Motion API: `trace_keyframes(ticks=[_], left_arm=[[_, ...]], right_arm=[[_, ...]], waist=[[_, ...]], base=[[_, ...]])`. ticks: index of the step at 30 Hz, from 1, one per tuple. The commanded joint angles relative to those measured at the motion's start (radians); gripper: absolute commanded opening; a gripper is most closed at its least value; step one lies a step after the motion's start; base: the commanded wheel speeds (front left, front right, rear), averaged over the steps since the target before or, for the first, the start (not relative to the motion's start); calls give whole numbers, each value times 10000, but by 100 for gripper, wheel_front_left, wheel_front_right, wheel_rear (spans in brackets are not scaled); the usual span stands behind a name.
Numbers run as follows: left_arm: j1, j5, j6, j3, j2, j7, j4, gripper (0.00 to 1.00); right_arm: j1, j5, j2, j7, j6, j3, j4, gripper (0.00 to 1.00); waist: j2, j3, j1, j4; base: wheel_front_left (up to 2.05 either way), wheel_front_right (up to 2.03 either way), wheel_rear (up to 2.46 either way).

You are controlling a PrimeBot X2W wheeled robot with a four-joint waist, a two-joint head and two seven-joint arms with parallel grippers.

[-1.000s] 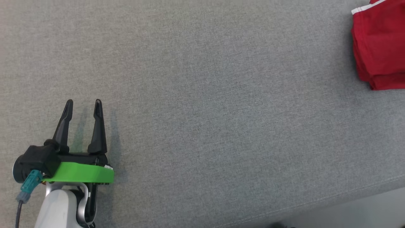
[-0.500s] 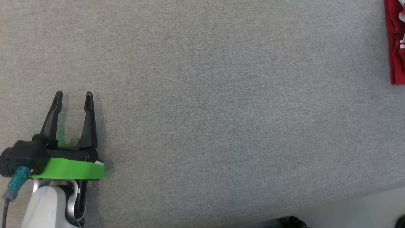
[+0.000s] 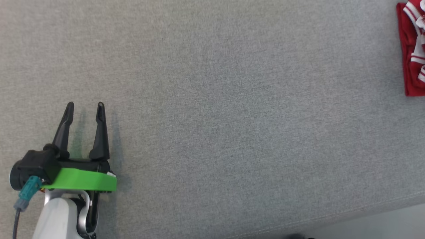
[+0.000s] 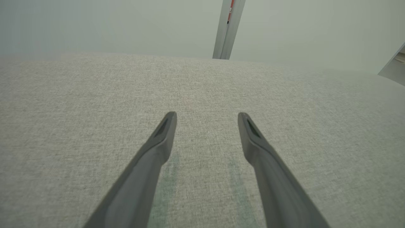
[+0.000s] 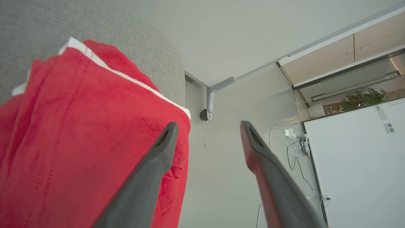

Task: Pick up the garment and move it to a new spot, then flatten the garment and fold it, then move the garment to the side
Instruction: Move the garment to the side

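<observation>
The garment (image 3: 411, 56) is red with white stripes and lies folded at the far right edge of the grey padded table in the head view. My left gripper (image 3: 84, 108) rests at the lower left, far from it, fingers spread with only grey fabric between them (image 4: 207, 117). In the right wrist view my right gripper (image 5: 208, 126) is open just above the red garment (image 5: 79, 139). Its left finger lies over the cloth's edge, its right finger hangs past the table edge over the floor. Nothing sits between the two fingers.
The grey table surface (image 3: 232, 116) stretches wide between my left gripper and the garment. Its front edge (image 3: 332, 220) runs along the bottom right. Beyond the table the right wrist view shows a wheeled table leg (image 5: 210, 104), floor cables (image 5: 294, 139) and a white panel (image 5: 357, 164).
The garment has been moved, so it sits further right and shows its striped side. The right gripper has opened and let go of the garment.
</observation>
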Motion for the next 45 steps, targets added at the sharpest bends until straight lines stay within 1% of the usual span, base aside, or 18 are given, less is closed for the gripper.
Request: trace_keyframes(ticks=[1, 5, 8, 10, 13, 17, 22, 26, 29, 34, 38, 45], left_arm=[[192, -110, 19, 11, -59, -76, 132, 100], [388, -173, 41, 22, -245, -112, 479, 100], [553, -158, 52, 18, -363, -147, 722, 100], [691, -118, 98, 49, -455, -169, 837, 100], [921, -143, 123, 116, -618, -166, 967, 100], [1232, -200, 157, 239, -832, -172, 955, 100], [1511, -43, 97, 169, -962, -175, 1080, 100], [1698, 12, 149, 266, -1078, -167, 1197, 100], [1846, 79, 181, 358, -1146, -169, 1252, 100], [2007, 210, 132, 380, -1203, -168, 1358, 100], [2170, 207, 86, 432, -1234, -168, 1430, 100], [2347, 227, 21, 499, -1274, -168, 1474, 100]], right_arm=[[264, 122, 237, -333, -24, -165, 11, 100], [798, 723, 1166, -1197, -24, -877, -215, 100], [1457, 1092, 1817, -1592, -24, -1379, -732, 100], [2060, 1339, 2337, -1729, -23, -1610, -1288, 100], [3181, 1609, 3054, -1807, -23, -1569, -2488, 100], [4485, 2050, 3599, -1552, -23, -1440, -3917, 100], [5790, 2305, 4184, -1279, -23, -1440, -5455, 100], [6679, 2381, 4632, -907, -23, -1478, -6137, 100], [7197, 2423, 4917, -717, -23, -1617, -6462, 100], [8148, 2225, 5543, -659, -18, -2224, -6981, 100], [8708, 2055, 5896, -454, -20, -2391, -7291, 100], [9098, 1957, 6118, -244, -20, -2428, -7503, 100]], waist=[[0, -770, 0, 113], [0, -1647, 0, 204], [0, -2250, 0, 290], [0, -2623, 0, 359], [0, -3117, 0, 423], [0, -3601, 0, 539], [0, -4042, 0, 683], [0, -4448, 0, 835], [0, -4725, 0, 980], [0, -5017, 0, 1356], [0, -5136, 0, 1540], [0, -5176, 0, 1712]], base=[[0, 0, 0], [0, 0, 0], [0, 0, 0], [0, 0, 0], [0, 0, 0], [0, 0, 0], [0, 0, 0], [0, 0, 0], [0, 0, 0], [0, 0, 0], [0, 0, 0], [0, 0, 0]])
